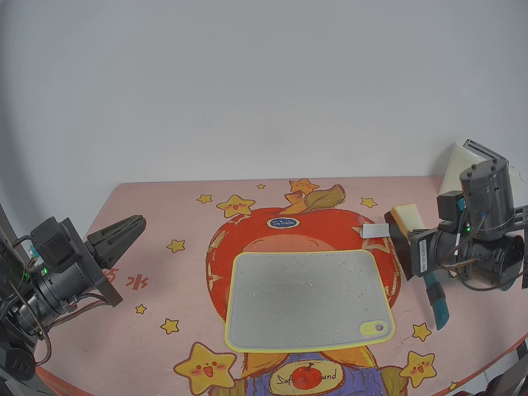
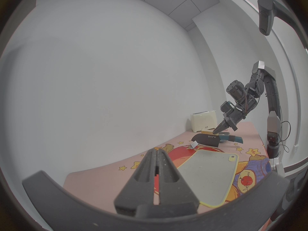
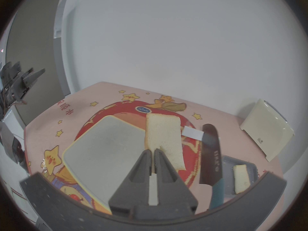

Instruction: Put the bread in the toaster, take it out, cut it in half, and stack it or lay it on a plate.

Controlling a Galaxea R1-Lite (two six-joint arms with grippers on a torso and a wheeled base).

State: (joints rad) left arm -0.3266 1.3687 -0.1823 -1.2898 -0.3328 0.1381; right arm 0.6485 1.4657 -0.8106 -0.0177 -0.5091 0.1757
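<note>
My right gripper (image 3: 152, 154) is shut on the edge of a slice of white bread (image 3: 164, 136), holding it up over the right side of the table, beside the grey cutting board (image 3: 102, 151). In the head view the bread (image 1: 410, 217) sticks out of the right gripper (image 1: 399, 235) near the board's (image 1: 305, 298) far right corner. The cream toaster (image 1: 454, 166) stands behind that arm at the back right. A knife (image 3: 211, 154) with a dark blade and teal handle lies on the table below the bread. My left gripper (image 2: 157, 172) is shut and holds nothing, above the table's left side.
A small grey tray (image 3: 229, 169) with another piece of bread (image 3: 241, 178) sits by the knife handle, near the table's right edge. A white paper tag (image 1: 375, 230) lies beyond the board's far right corner. The pink tabletop (image 1: 165, 270) left of the board is bare.
</note>
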